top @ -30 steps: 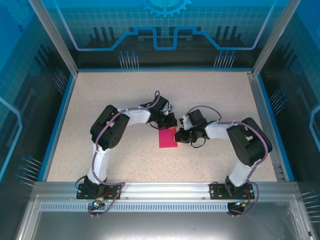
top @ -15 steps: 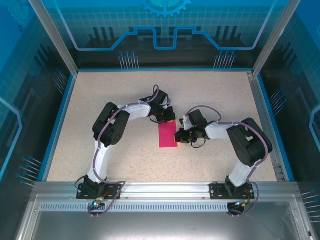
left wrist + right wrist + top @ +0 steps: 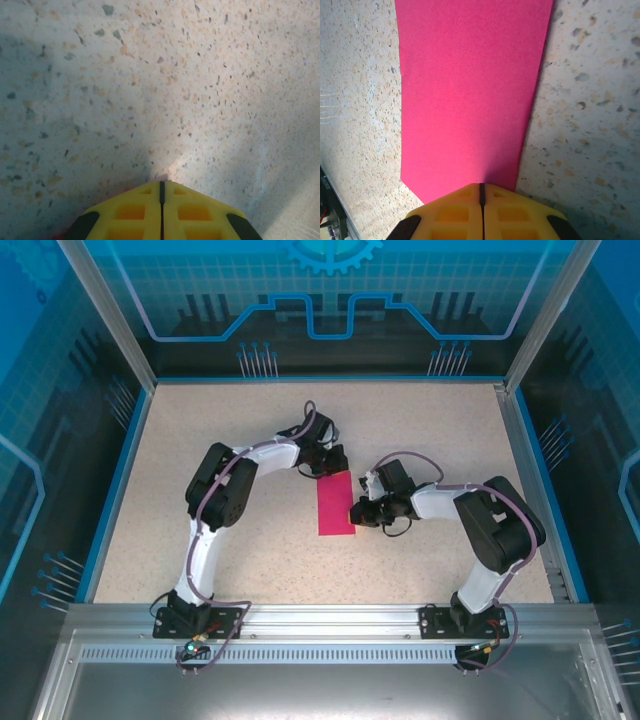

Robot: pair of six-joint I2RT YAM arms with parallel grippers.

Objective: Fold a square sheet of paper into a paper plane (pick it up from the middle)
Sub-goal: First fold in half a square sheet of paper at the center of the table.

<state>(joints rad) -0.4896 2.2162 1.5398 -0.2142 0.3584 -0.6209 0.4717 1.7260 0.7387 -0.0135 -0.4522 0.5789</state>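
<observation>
Magenta sheet of paper (image 3: 334,506) lies flat near the middle of the desk (image 3: 440,430). It shows as a narrow rectangle, long side running near edge to far edge. Right fingers (image 3: 478,190) are clenched, tips at the paper's right edge toward its near end, grasping nothing. Left fingers (image 3: 158,190) are clenched over bare desk, just beside the paper's far right corner.

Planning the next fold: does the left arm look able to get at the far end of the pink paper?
Probably yes. The left claw, shut, sits by the far end of the pink paper, nothing between them; the right claw rests at its right edge, out of the way.
</observation>
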